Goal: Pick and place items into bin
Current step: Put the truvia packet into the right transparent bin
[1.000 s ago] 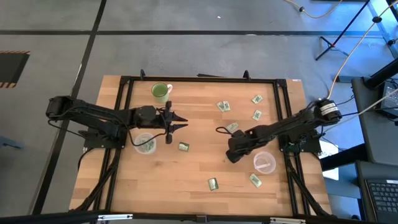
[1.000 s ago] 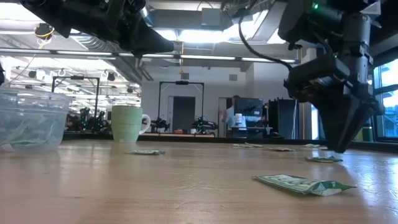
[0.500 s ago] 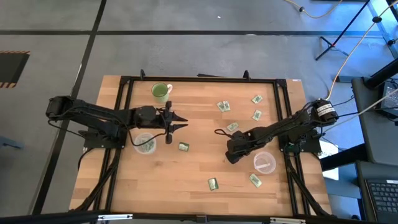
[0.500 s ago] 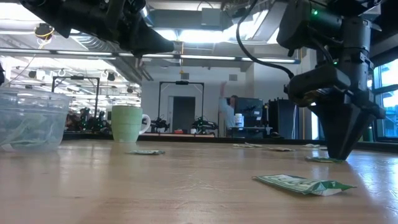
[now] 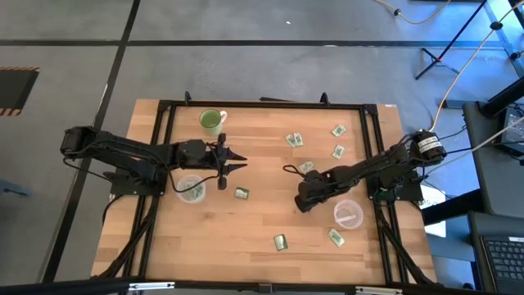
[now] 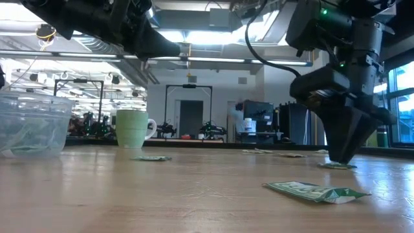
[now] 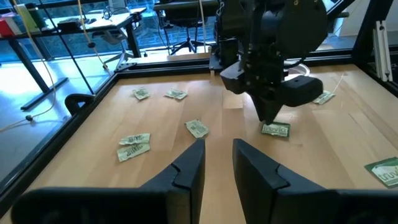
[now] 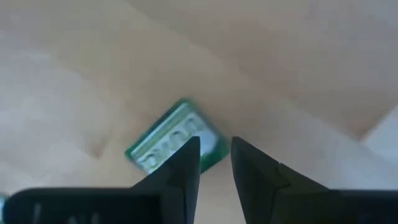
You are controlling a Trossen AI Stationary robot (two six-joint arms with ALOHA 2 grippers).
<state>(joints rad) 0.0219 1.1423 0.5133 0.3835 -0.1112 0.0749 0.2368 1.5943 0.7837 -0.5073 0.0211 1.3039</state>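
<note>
One small flat green-and-white shiny packet [image 8: 177, 140] lies on the wooden table [image 5: 262, 221], about four o'clock from its middle, under the right gripper [image 8: 214, 163], whose fingers stand slightly parted, holding nothing. It looks light, thin and slippery, so pinching a raised edge seems wisest. The left gripper [image 7: 216, 163], fingers parted and empty, hovers at nine o'clock.

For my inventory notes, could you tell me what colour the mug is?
The mug is light green, clearest in the high view.

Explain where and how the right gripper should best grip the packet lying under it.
The packet lies flat on the table, so it is probably best taken from straight above. The right gripper points down at it, fingers slightly apart. Pinching across the short width near one edge looks safest, since flat faces offer no side grip.
</note>
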